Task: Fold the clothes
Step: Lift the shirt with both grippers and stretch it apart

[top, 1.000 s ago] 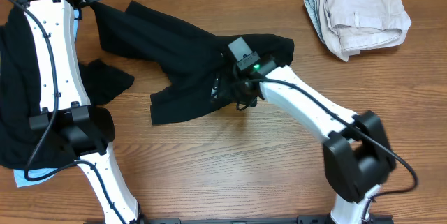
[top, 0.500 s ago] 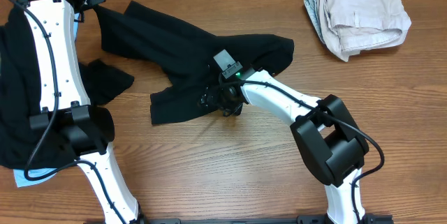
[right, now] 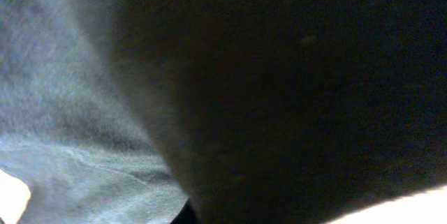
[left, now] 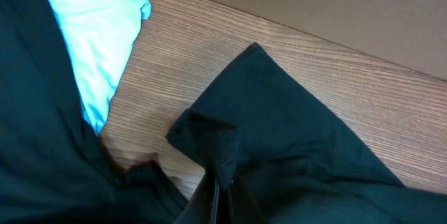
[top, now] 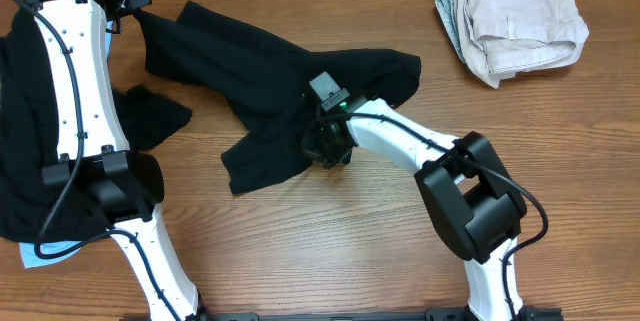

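Black garment (top: 270, 81) lies crumpled, spread from the far-left corner of the tabletop (top: 330, 251) toward the centre, its lower flap ending short of the near edge. Left fingers (left: 204, 208) are closed on a pinched ridge of this cloth at the far-left corner; the fabric bunches up into them in the left wrist view. Right fingers (top: 326, 147) sit buried in the cloth near the centre. The right wrist view shows only dark fabric pressed close, and the fingers are closed. The material looks light, limp and without stiffness. It should sag and drape from any hold, drag on the wood rather than slide cleanly, and wrinkle freely. Judgement: best taken at hems or corners, two well-separated points along one edge, so the panel hangs flat; a mid-panel pinch only gathers it. A beige pile (top: 515, 21) sits at the far-right corner, well apart. Another black heap (top: 20, 111) lies at the left edge, with a pale blue piece (left: 98, 28) beside it.
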Tool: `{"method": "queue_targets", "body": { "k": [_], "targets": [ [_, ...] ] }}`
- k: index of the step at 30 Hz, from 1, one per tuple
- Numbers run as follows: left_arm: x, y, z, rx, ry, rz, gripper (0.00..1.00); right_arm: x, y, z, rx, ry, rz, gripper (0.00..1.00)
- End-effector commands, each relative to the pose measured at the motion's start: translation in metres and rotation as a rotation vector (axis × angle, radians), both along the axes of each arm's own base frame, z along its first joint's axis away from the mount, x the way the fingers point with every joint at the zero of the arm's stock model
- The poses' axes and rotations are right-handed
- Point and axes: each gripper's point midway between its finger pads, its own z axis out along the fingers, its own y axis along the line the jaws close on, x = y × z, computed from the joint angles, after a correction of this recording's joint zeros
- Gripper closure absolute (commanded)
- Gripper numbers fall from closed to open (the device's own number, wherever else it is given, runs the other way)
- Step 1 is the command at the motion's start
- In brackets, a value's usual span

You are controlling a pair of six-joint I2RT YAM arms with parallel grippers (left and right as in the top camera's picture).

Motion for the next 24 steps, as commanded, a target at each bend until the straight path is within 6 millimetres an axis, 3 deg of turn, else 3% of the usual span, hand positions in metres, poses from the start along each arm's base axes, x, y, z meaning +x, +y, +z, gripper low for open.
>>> {"method": "queue_targets", "body": {
  "k": [1, 7, 18, 24],
  "targets": [
    [0.001, -0.007, 0.007, -0.004, -0.018, -0.018, 0.96, 0.014, -0.011, 0.010, 0.045, -0.005, 0.001, 0.96],
    [0.001, -0.009, 0.007, -0.006, -0.015, -0.023, 0.96, 0.024, -0.038, 0.031, 0.048, -0.014, -0.022, 0.96],
    [-0.006, -0.013, 0.001, -0.019, 0.022, -0.027, 0.96, 0.050, -0.082, 0.093, 0.090, -0.154, -0.060, 0.96],
    [-0.010, -0.013, 0.004, -0.019, 0.027, -0.027, 0.96, 0.060, -0.124, 0.127, 0.090, -0.224, -0.104, 0.96]
  ]
}}
